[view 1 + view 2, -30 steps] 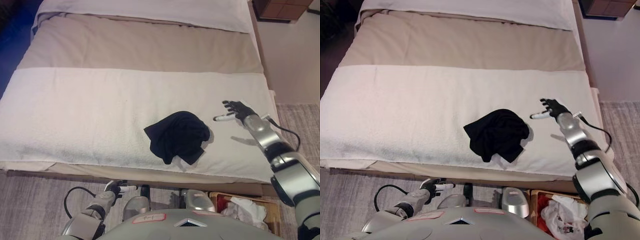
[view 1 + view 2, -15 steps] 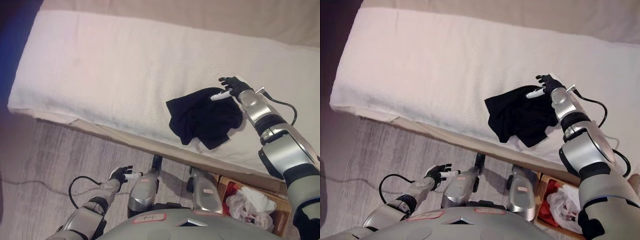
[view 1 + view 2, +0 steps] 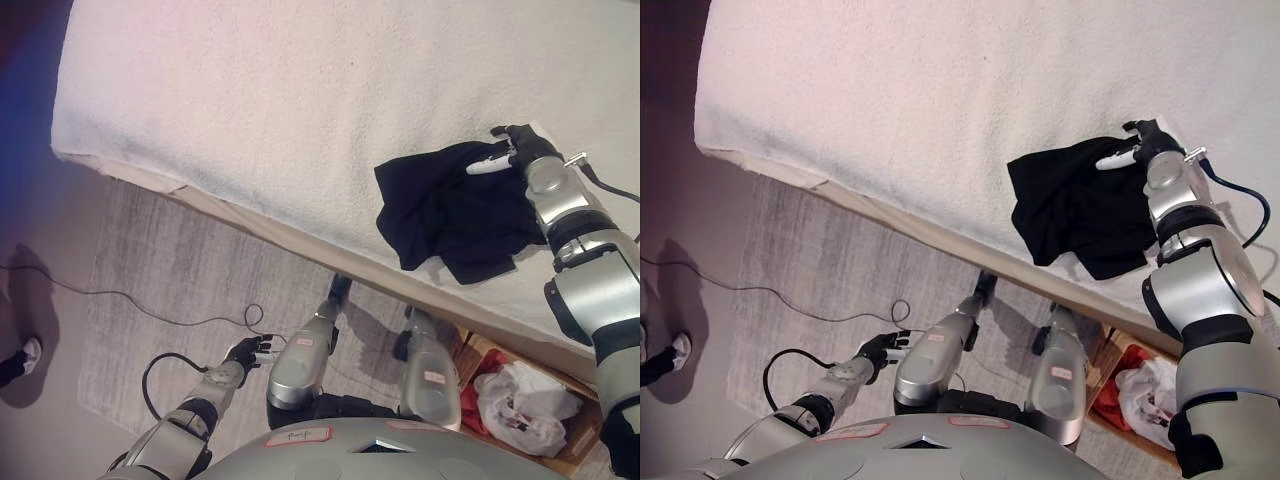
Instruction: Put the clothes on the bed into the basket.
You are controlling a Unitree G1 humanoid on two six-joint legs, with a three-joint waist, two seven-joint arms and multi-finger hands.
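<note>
While hand (image 3: 512, 148) touches garment (image 3: 450, 210).

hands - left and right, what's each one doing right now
Left robot hand: open, fingers relaxed, holding nothing, low over the floor.
Right robot hand: on the top edge of the black garment, grasp cannot be told.

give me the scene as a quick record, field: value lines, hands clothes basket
garment: black clothing, crumpled near the bed's front edge
bed: white blanket on top
right robot hand: at the garment's far upper edge, grasp cannot be told
left robot hand: low over the floor, fingers relaxed, holding nothing
basket: on the floor at lower right, white clothes inside
person: a shoe at the left edge
</note>
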